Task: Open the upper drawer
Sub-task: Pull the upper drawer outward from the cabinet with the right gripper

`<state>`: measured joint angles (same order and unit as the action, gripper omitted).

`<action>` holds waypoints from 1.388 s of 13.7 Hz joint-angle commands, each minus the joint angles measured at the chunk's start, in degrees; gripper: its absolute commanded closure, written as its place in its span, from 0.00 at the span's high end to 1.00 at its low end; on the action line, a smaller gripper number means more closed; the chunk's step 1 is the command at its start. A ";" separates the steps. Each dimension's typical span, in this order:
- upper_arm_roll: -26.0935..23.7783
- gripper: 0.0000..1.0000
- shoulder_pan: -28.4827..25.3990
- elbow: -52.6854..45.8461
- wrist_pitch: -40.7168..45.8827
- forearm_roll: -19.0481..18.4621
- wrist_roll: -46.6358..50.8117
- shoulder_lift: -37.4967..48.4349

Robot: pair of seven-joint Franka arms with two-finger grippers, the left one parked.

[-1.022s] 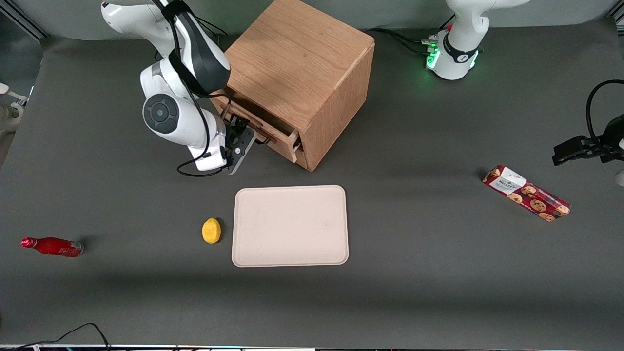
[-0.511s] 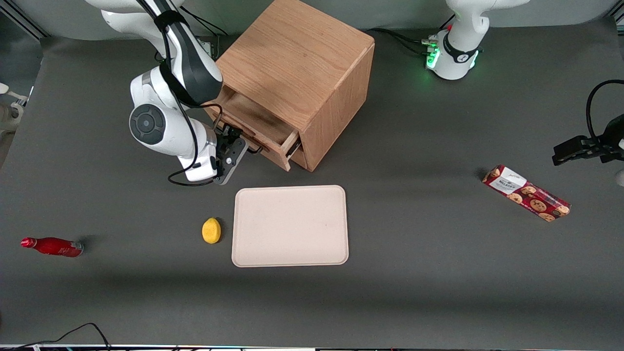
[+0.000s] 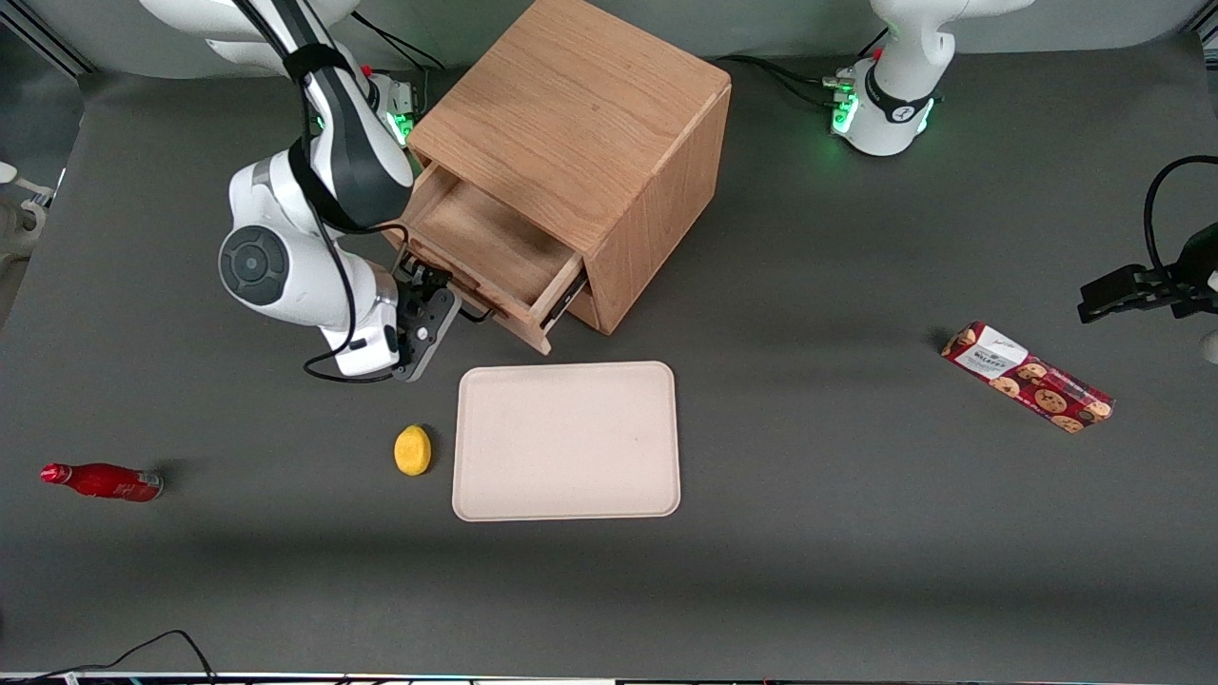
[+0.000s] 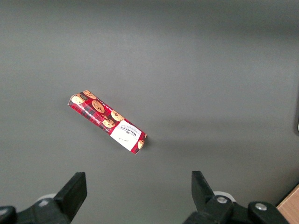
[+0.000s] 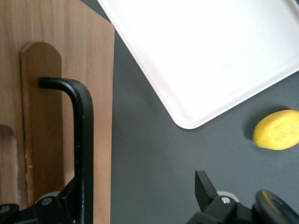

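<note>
The oak cabinet (image 3: 580, 124) stands near the working arm's base. Its upper drawer (image 3: 481, 243) is pulled well out, showing a bare wooden tray inside. My right gripper (image 3: 430, 306) is at the drawer front, nearer the front camera than the cabinet. In the right wrist view the drawer's flat wood front (image 5: 100, 93) fills one side, and its thin black wire handle (image 5: 84, 140) runs down against one of my fingers (image 5: 70, 198). The gripper (image 5: 138, 193) is open, with the handle just inside the gap and the second finger well away from it.
A pale tray (image 3: 566, 440) lies nearer the front camera than the drawer, with a lemon (image 3: 412, 449) beside it. A red bottle (image 3: 100, 480) lies toward the working arm's end of the table. A cookie box (image 3: 1028, 376) lies toward the parked arm's end.
The upper drawer has slid farther out of the cabinet toward the front camera. My gripper moved the same way with the handle.
</note>
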<state>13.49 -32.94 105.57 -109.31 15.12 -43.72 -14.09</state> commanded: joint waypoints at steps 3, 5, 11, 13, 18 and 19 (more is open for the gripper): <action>2.24 1.00 0.07 -4.32 0.15 1.14 -3.74 -3.40; 2.42 1.00 0.16 -5.37 0.15 1.14 -5.39 -4.18; 4.62 1.00 1.56 -7.48 0.15 2.71 -8.66 -6.56; 5.23 1.00 1.66 -7.66 0.15 5.00 -10.93 -7.17; 7.16 1.00 1.74 -9.33 0.24 5.10 -13.14 -8.76; 7.25 1.00 1.83 -9.50 0.24 5.10 -13.14 -8.76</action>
<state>19.69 -31.42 98.19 -109.30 18.45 -54.45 -21.26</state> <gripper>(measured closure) 0.000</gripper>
